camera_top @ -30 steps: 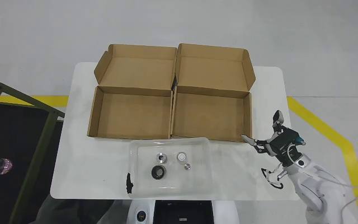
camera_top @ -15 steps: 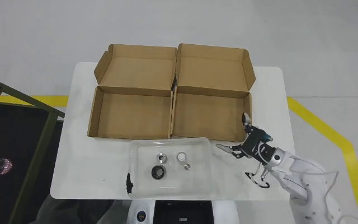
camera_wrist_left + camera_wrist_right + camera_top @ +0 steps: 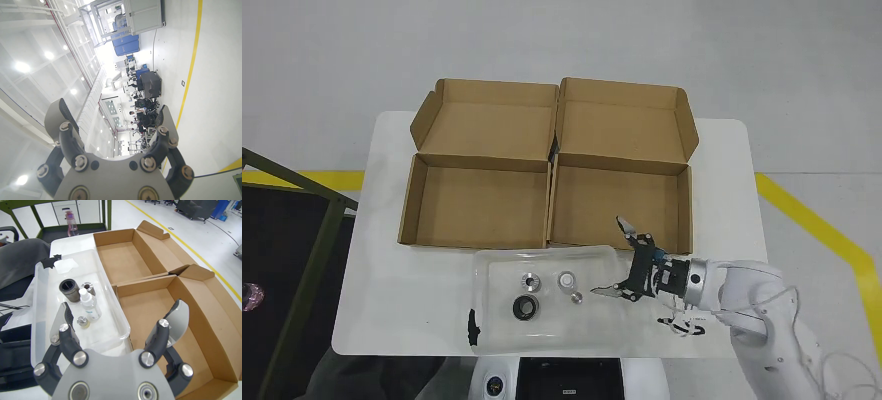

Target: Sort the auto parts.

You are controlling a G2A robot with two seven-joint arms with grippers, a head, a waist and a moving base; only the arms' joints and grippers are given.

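Movement over the last second is confined to the right arm; everything else on the white table (image 3: 372,290) stands as it did.

Left gripper (image 3: 112,108): aimed roughly level across the hall, fingers spread, nothing between them.

Left open brown cardboard box (image 3: 482,205): bare inside, unchanged.

Clear plastic tray (image 3: 482,300), at the table's near edge, holds all the parts. From left to right these are a dark cylindrical bearing sleeve (image 3: 526,307), a silver metal cylinder with a centre bore (image 3: 530,281) just behind it, a small white spray bottle (image 3: 567,281) and a small silver knurled cap (image 3: 577,296) just beside the bottle. None has shifted.

Right open brown cardboard box (image 3: 617,205): bare inside, unchanged.

Right gripper (image 3: 606,256): a second ago it hung off the right box's near right corner. It has since swung inward and now hovers over the tray's right end, straddling the line where the tray meets that box. Its fingers are spread wide and hold nothing, and one finger lies near the knurled cap.

Assessment: sorting has not begun. The inward swing reads as the approach to a first pick, with the cap or the bottle the nearest candidates. The two stand close together, so a descent on one risks nudging the other.
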